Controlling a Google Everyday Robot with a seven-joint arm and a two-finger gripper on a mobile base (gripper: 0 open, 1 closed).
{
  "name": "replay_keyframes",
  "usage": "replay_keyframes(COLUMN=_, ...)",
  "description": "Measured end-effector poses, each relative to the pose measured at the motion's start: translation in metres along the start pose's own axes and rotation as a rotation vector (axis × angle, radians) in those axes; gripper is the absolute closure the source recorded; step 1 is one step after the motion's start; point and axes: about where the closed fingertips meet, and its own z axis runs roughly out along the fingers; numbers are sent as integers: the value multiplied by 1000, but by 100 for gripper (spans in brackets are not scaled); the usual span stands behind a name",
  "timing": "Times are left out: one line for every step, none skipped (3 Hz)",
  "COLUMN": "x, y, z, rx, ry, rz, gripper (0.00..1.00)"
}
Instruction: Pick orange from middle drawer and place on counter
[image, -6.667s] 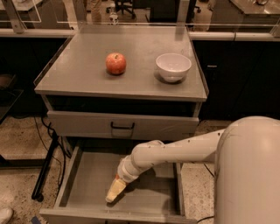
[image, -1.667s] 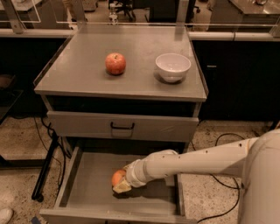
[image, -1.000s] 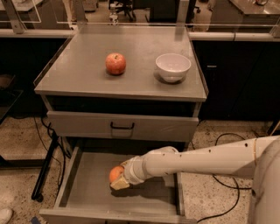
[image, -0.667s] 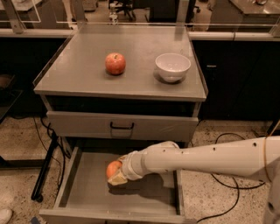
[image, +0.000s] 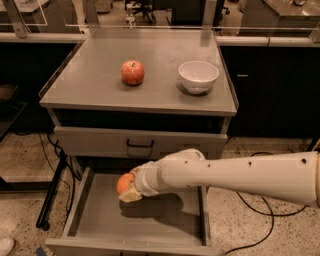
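The gripper (image: 128, 192) is over the open drawer (image: 165, 225), toward its left side. Its jaws are clamped on the orange (image: 124, 182), which hangs just above the drawer floor. Up on the counter (image: 90, 85) sit a red apple (image: 132, 72) on the left and a white bowl (image: 198, 76) on the right.
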Motion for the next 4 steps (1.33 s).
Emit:
replay_keyframes(x=-26, y=-2, z=-10, rx=11, ry=-11, rz=-47, gripper=100)
replay_keyframes(x=-80, y=-4, z=-34, rx=17, ry=-14, rz=-134, gripper=100)
replay_keyframes(x=-110, y=-5, z=-51, rx=36, ry=-31, rz=-200, gripper=100)
replay_keyframes(x=-112, y=-5, z=-52, rx=37, ry=-33, rz=-205, gripper=100)
